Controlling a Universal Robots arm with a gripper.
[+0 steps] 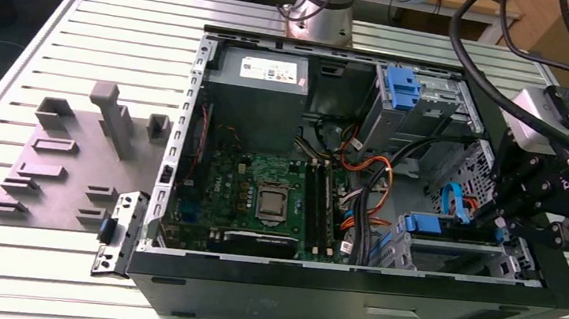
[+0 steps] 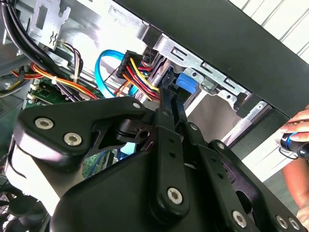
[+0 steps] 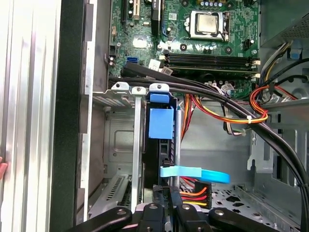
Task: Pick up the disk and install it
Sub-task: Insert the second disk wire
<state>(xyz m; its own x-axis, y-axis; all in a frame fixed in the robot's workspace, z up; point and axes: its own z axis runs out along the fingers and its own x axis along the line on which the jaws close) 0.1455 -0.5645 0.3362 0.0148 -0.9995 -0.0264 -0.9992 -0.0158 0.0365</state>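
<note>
**Disk seated on edge in the lower bay, tool at its rear**

We judge the install step to be in hand, not the pick-up: the disk (image 3: 161, 123) already stands on edge in the lower drive bay (image 3: 118, 145) of the open computer case (image 1: 355, 294). In the first wrist view its blue end tab points toward the motherboard (image 3: 193, 48), level with the bay's front lip.

In the exterior view the tool (image 1: 516, 223) hangs over the case's corner nearest the exterior view's right, directly above the bay where the blue tab (image 1: 424, 224) shows. In both wrist views the tool's two fingers (image 2: 169, 104) reach down along the disk's thin rear edge. They look drawn close together about that edge, but we cannot tell whether they clamp it or merely lie against it.

A light-blue data cable (image 3: 193, 173) crosses just in front of the fingers, and a bundle of red, yellow and black power wires (image 3: 193, 193) lies beside them. Thick black cables (image 3: 217, 101) run across the bay mouth.

As we read it, what remains calls for a straight push along the bay rails until the carrier latches, without tilting and without snagging the data cable. A person's hand (image 2: 297, 137) is over the table beyond the case, away from the tool.
</note>
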